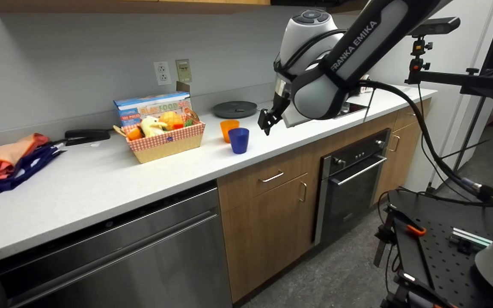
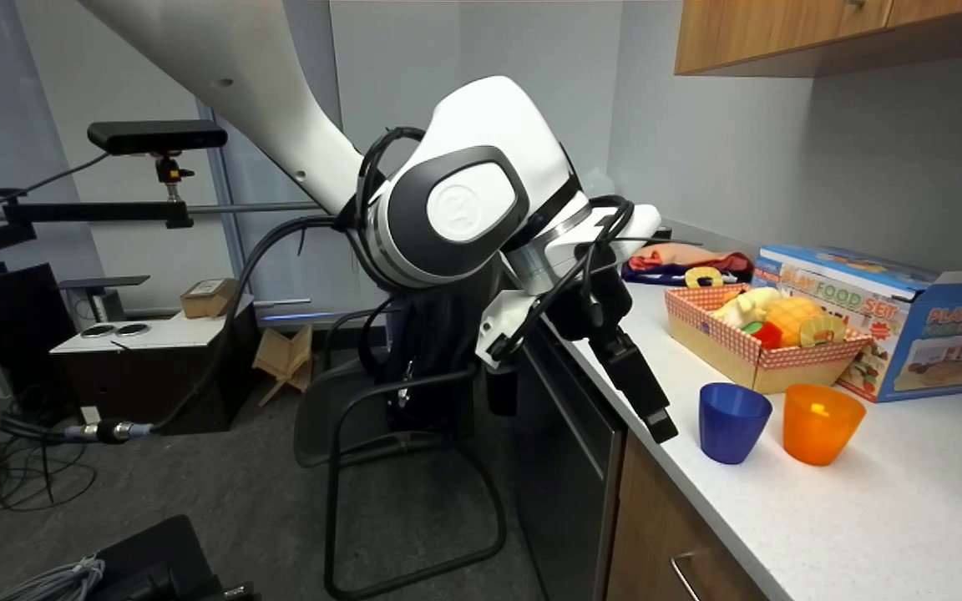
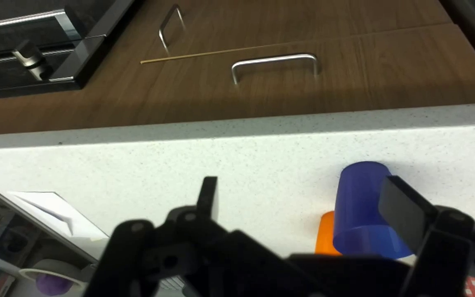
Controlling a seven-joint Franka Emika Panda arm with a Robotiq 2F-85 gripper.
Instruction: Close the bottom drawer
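The top drawer (image 1: pixel 240 188) is a wide brown wood front under the counter. It sits flush with the cabinet, and its white inner box is hidden. It also shows in another exterior view (image 2: pixel 656 522) and in the wrist view (image 3: pixel 390 68). Its short silver bar handle (image 3: pixel 274 60) is unobstructed in the wrist view. My gripper (image 1: pixel 265 122) is above the counter's front edge, higher than the drawer and apart from it. It also shows in another exterior view (image 2: pixel 663 424). In the wrist view the gripper (image 3: pixel 299 181) has its fingers wide apart with nothing held.
A blue cup (image 1: pixel 239 141) and an orange cup (image 1: pixel 228 128) stand on the counter (image 1: pixel 178 171) close to the gripper. A play-food basket (image 1: pixel 169 147) stands farther along. A cabinet door (image 1: pixel 268 235) is below the drawer, between a dishwasher (image 1: pixel 165 265) and an oven (image 1: pixel 349 196).
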